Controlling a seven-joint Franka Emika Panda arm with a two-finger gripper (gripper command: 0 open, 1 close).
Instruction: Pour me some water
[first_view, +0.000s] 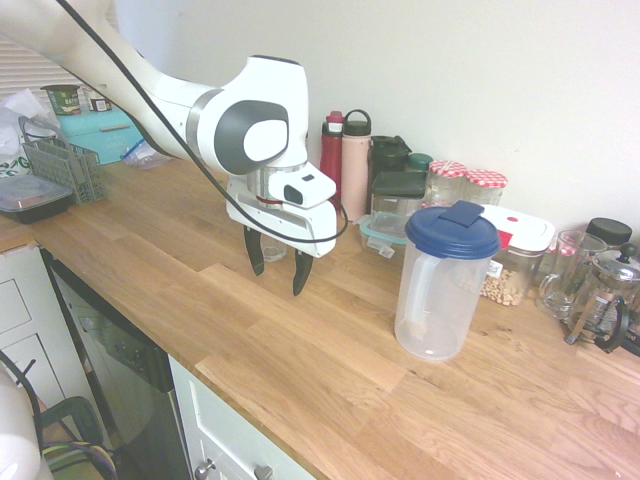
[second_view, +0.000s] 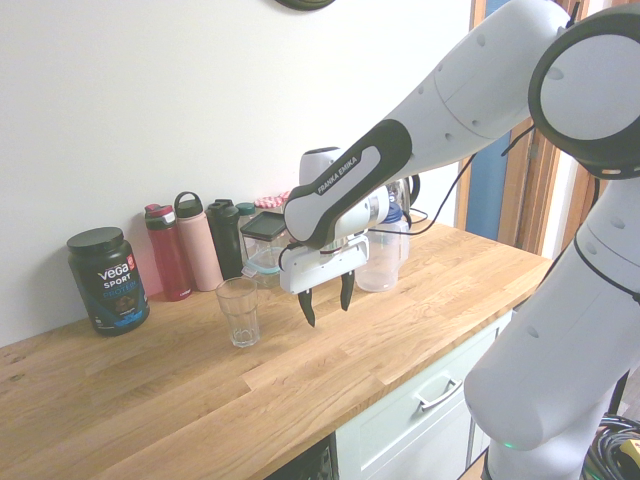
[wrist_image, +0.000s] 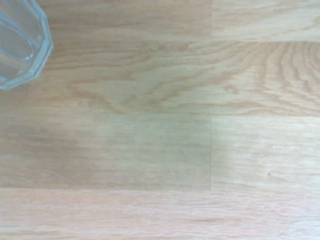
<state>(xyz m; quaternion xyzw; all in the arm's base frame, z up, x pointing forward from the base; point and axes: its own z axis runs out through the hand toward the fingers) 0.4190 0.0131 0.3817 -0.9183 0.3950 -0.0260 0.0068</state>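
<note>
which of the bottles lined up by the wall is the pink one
The pink bottle with the black loop lid, standing between the red bottle and the black bottle.

Arm stretched fwd, tool (first_view: 274, 270) pointing down, fingers apart, holding nothing.

We see the pincer (second_view: 326, 298) hanging above the surface (second_view: 300, 390) between the drinking glass (second_view: 238, 311) and the lidded pitcher (first_view: 441, 282), touching neither, while a row of bottles (second_view: 187, 248) and jars (first_view: 463, 185) stands behind them along the wall.
</note>
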